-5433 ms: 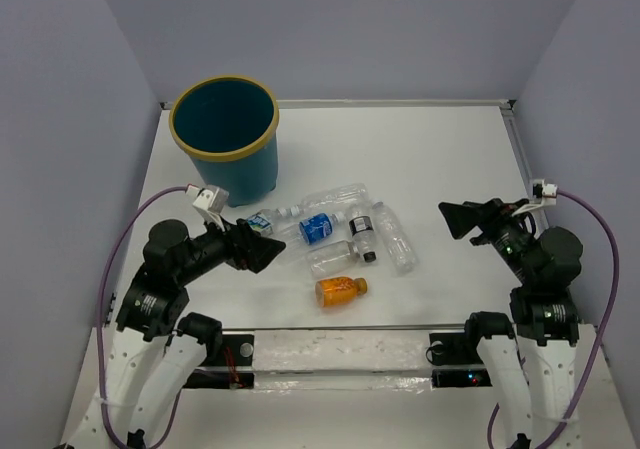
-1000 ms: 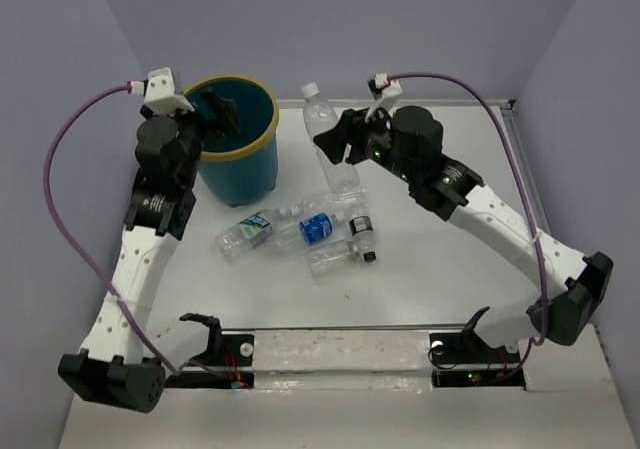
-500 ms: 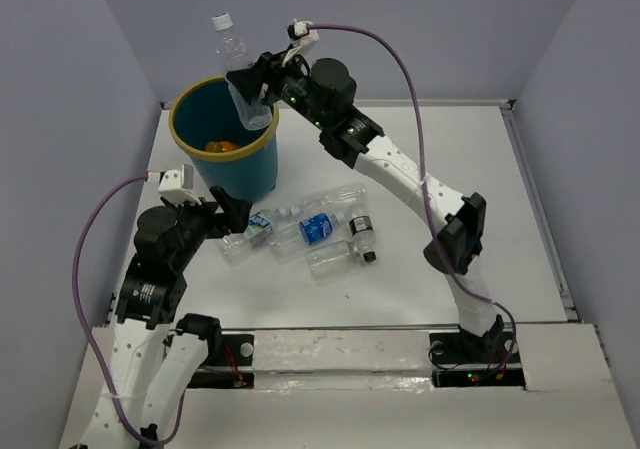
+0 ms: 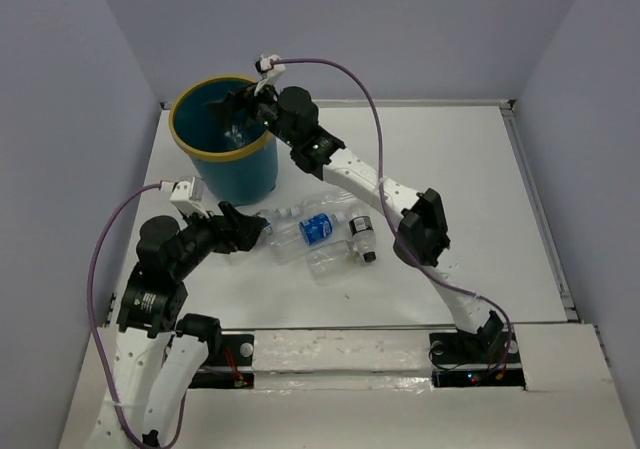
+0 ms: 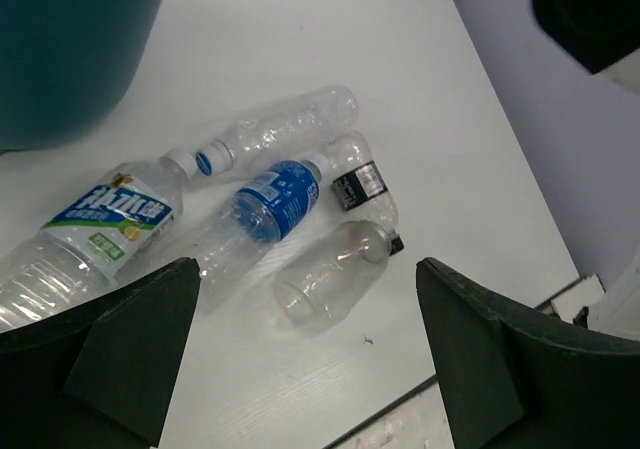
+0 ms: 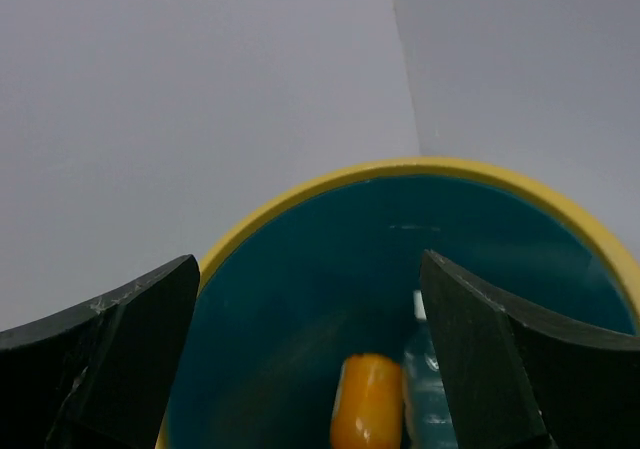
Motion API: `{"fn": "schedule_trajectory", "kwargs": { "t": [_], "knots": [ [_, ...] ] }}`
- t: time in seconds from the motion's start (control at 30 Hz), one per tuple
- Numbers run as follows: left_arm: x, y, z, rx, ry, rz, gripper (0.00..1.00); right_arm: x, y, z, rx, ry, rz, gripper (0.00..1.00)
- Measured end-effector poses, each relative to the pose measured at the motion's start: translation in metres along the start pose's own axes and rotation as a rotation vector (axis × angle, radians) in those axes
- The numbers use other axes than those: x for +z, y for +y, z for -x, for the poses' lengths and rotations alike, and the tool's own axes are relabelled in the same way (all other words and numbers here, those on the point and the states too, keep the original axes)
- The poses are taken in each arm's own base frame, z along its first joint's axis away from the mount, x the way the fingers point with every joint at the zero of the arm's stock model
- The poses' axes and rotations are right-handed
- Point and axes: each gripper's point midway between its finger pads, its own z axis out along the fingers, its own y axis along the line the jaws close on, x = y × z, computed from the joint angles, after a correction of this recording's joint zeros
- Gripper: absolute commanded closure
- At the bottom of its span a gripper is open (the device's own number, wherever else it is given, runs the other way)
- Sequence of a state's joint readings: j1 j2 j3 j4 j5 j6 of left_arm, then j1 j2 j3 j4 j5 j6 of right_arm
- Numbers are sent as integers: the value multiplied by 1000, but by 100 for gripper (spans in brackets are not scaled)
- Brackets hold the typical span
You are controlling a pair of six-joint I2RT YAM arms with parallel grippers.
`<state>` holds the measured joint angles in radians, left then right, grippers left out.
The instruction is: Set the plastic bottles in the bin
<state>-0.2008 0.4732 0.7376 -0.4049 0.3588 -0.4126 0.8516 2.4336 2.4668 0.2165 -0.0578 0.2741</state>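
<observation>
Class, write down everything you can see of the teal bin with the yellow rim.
The bin is a round teal bucket, plastic by its look, with a yellow rim and sides tapering downward. It stands upright at the far left corner of the white table. Inside lie an orange bottle and a clear bottle beside it. The right gripper hangs open over its mouth; whether it touches the rim cannot be told.
</observation>
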Motion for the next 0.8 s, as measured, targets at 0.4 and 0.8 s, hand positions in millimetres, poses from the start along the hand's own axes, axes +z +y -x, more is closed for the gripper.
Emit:
{"fn": "schedule_trajectory", "kwargs": {
  "t": [0.4,0.8],
  "knots": [
    [21,3,-38,-56,153,-54,1,-186,18,94,-61,34,-82,25],
    [69,-68,-128,238,462,-128,1,-409,-88,-121,148,607,-513,17]
  ]
}}
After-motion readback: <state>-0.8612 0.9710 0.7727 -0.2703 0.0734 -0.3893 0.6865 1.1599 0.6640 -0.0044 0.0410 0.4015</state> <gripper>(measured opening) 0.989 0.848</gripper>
